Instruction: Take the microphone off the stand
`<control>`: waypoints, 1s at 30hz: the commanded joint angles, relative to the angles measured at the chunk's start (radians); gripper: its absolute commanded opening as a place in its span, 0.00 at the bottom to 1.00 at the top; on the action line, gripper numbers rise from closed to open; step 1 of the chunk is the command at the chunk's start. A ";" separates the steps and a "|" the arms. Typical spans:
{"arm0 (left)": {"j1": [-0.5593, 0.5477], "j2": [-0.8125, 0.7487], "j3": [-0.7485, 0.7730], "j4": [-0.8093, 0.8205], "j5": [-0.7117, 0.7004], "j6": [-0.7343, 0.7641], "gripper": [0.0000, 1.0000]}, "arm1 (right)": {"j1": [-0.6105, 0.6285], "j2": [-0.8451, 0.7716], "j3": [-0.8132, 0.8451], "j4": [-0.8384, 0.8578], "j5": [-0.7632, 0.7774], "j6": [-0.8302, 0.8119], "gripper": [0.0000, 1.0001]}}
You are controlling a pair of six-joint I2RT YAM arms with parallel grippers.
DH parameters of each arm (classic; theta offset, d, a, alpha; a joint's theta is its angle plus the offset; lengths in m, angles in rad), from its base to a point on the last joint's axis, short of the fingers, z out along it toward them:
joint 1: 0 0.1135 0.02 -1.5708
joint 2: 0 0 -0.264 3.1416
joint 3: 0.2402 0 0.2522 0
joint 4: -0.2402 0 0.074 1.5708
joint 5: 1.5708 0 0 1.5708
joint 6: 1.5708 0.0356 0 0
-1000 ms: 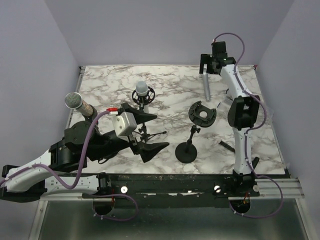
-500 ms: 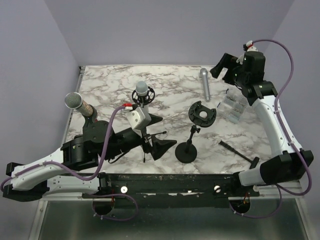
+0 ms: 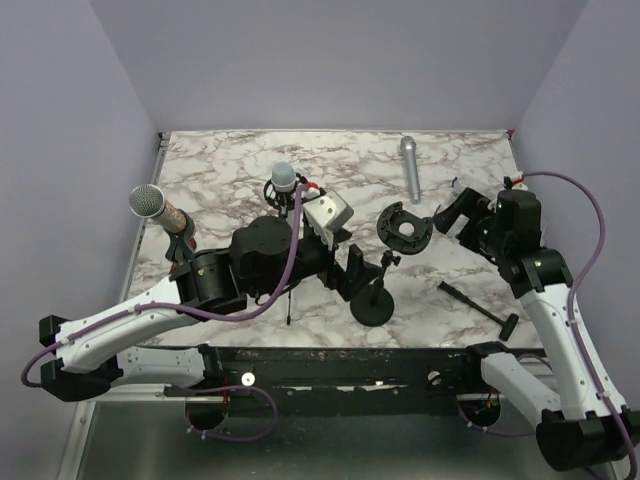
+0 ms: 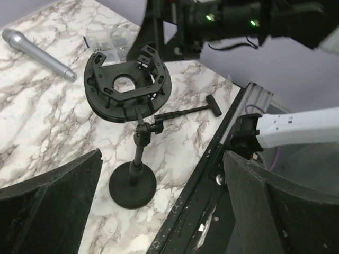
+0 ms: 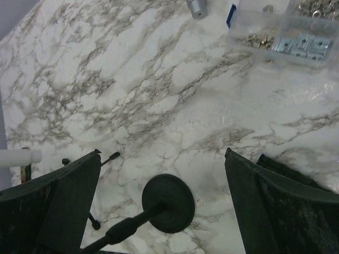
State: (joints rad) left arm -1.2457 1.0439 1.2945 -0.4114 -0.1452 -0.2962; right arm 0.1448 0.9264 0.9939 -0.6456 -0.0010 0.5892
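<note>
In the top view, the left jaws are standing wide open and empty, just beside the stem of a small desk stand (image 3: 373,305) whose shock mount (image 3: 404,228) is carrying nothing. A slim silver microphone (image 3: 410,167) is lying flat on the counter (image 3: 230,160) beyond that mount, near the far edge, with its long axis running near to far. The right jaws are also gaping and holding nothing, near the right side of the mount, so I am judging the right arm as the nearer one to it. Two more microphones are sitting in stands on the left. A grey-headed one (image 3: 284,178) is just behind the left wrist, and a mesh-headed one (image 3: 150,201) is tilting up beside the left arm. Both are lying behind the left jaws, not in front of them. The arm is hiding most of their stands.

In the left wrist view, the open jaws are framing the empty mount and its round base. The silver microphone is lying diagonally at the upper left, well apart. A clear hardware box (image 4: 108,41) is showing behind the mount, and a hammer is lying past the stem. No mounted microphone is appearing here.

In the right wrist view, the open jaws are framing bare marble and the stand's base. Only the silver microphone's end is peeking in at the top edge, cut off.
</note>
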 commanded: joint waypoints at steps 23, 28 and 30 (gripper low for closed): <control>0.221 0.115 -0.233 0.260 0.217 -0.753 0.68 | -0.001 -0.361 -0.300 -0.014 -0.820 0.001 0.91; 0.251 0.112 -0.258 0.286 0.238 -0.819 0.69 | -0.001 -0.394 -0.355 0.181 -0.998 0.127 0.90; 0.261 0.118 -0.269 0.304 0.260 -0.834 0.70 | -0.001 -0.403 -0.368 0.246 -1.010 0.184 0.90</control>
State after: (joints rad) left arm -1.0073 1.1725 1.0428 -0.1921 0.1055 -1.0428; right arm 0.1440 0.5514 0.6548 -0.5892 -0.8345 0.6582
